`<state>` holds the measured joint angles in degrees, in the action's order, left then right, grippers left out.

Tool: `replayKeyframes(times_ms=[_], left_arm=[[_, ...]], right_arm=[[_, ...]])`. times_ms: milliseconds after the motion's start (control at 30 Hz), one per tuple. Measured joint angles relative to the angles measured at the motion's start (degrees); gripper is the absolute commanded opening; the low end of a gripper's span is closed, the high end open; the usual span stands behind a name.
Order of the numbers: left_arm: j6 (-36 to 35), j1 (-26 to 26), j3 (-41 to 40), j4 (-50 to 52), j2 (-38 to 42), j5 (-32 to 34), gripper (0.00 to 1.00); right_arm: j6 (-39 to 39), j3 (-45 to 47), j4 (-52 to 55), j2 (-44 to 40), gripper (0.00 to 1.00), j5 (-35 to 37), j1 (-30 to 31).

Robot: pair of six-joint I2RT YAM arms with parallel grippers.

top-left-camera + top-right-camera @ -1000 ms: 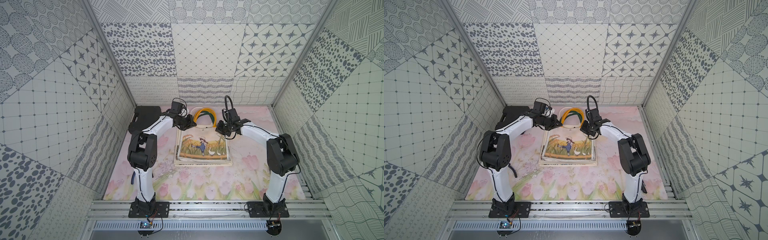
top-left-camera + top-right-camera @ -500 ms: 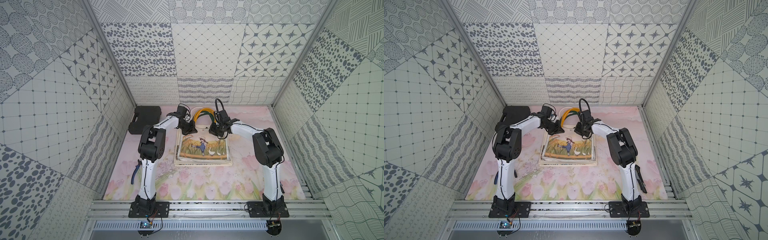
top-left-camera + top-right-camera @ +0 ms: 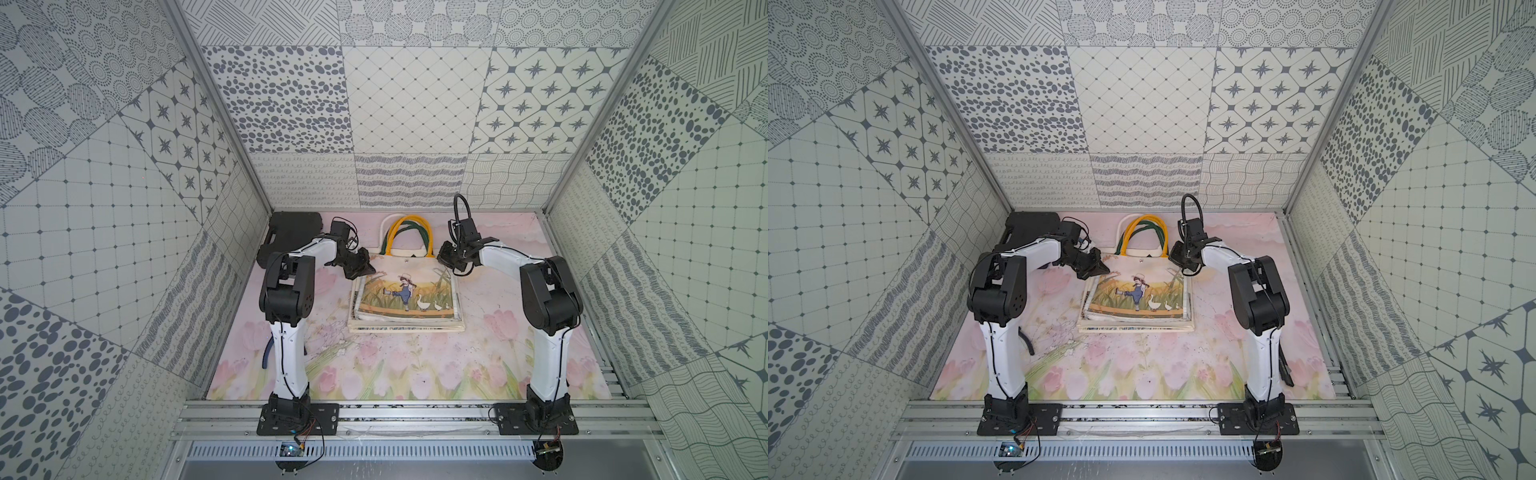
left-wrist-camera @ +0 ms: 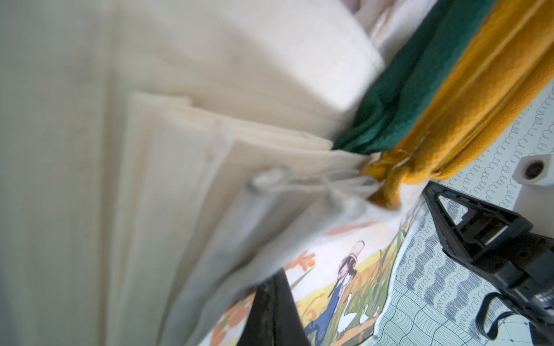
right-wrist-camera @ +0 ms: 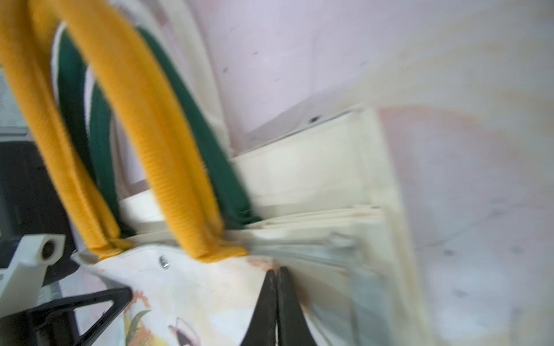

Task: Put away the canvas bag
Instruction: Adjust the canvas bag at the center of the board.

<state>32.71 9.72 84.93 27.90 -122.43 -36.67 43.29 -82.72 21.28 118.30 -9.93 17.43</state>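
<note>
- Location: canvas bag (image 3: 405, 291), the one printed with a child and geese, lies flat on top of a stack of bags (image 3: 405, 329) at the far middle of the tabletop (image 3: 415, 370). Its yellow handles (image 3: 409, 217) point toward the far wall.
- Green handles (image 4: 413, 96) under the yellow ones belong to a bag lower in the stack.
- Black case (image 3: 291, 237) sits in the far left corner, apart from the stack.
- Left claw (image 3: 365, 270): jaws together at the far left corner of the printed bag. In the left wrist view the cloth rises up to the finger, so it looks pinched on that corner.
- Right claw (image 3: 444, 258): jaws together at the far right corner. In the right wrist view the fingers (image 5: 269, 299) meet right at the bag's top edge, so I read this as a pinch on the cloth too. Blur leaves some doubt.
- Step in hand, as judged: setting down. The bag's body rests square on the stack, with only the two far corners held.
- Progress: near the end.
- Next move calls for both claws to part together, then lift clear upward and outward.
- Watch: the yellow handles lie between the two claws, and a sideways exit could snag a loop.
- Watch: releasing one side alone could drag the top bag askew on the stack.
</note>
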Motion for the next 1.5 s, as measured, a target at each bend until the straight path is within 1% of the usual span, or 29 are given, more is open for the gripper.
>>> replayKeyframes(times_ms=[100, 300, 433, 467, 500, 567, 667, 767, 833, 900, 933, 1067, 1133, 1300, 1500], left_arm=[[0.0, -0.5, -1.3, -0.6, 0.8, 0.1, 0.0], [0.4, -0.8, -3.3, -1.7, 2.3, 0.8, 0.0], [0.4, -1.0, -6.5, -2.2, 6.0, 1.7, 0.0], [0.4, -1.0, -7.4, -2.3, 7.2, 2.0, 0.03], [0.4, -1.1, -8.4, -2.3, 8.8, 2.3, 0.07], [0.1, -1.1, -9.9, -2.3, 11.9, 3.2, 0.12], [-0.5, -1.1, -11.5, -1.4, 16.8, 4.9, 0.2], [-1.1, -1.2, -13.1, 0.0, 20.0, 7.1, 0.24], [-1.3, -1.4, -15.0, 0.6, 21.5, 8.4, 0.38], [-1.4, -1.6, -17.9, 1.0, 23.1, 9.5, 0.46], [-1.1, -1.9, -19.9, 1.3, 24.1, 10.4, 0.47], [-0.3, -2.4, -25.0, 1.7, 26.3, 12.6, 0.48], [0.0, -2.7, -26.4, 2.0, 26.2, 13.7, 0.46], [0.8, -3.0, -26.5, 2.7, 24.3, 15.4, 0.45], [1.6, -3.0, -25.0, 3.0, 21.4, 16.2, 0.44]], right_arm=[[-0.4, 1.2, -0.1, -0.7, 0.08, -0.4, -1.8], [-0.7, 4.3, -1.2, -2.7, 0.08, -0.7, -1.7], [-2.1, 6.9, -0.6, -5.0, 0.09, -0.4, -1.5], [-2.8, 8.0, 0.3, -6.2, 0.1, 0.5, -1.4], [-3.5, 9.3, 1.4, -7.8, 0.12, 1.6, -1.4], [-4.9, 11.8, 3.8, -11.3, 0.16, 4.2, -1.4], [-6.6, 14.2, 7.0, -16.9, 0.16, 7.3, -1.4], [-7.8, 15.9, 8.4, -21.4, 0.16, 8.8, -1.5], [-8.2, 18.0, 8.7, -23.6, 0.16, 9.3, -1.4], [-8.2, 20.6, 8.9, -24.6, 0.16, 9.5, -1.4], [-8.2, 21.8, 9.2, -24.7, 0.16, 9.6, -1.4], [-8.1, 23.9, 11.9, -24.3, 0.17, 9.5, -1.5], [-8.2, 23.6, 12.4, -23.8, 0.16, 9.3, -1.6], [-8.2, 21.8, 12.8, -20.5, 0.16, 7.5, -1.6], [-8.4, 19.8, 12.5, -15.4, 0.16, 2.2, -1.4]])
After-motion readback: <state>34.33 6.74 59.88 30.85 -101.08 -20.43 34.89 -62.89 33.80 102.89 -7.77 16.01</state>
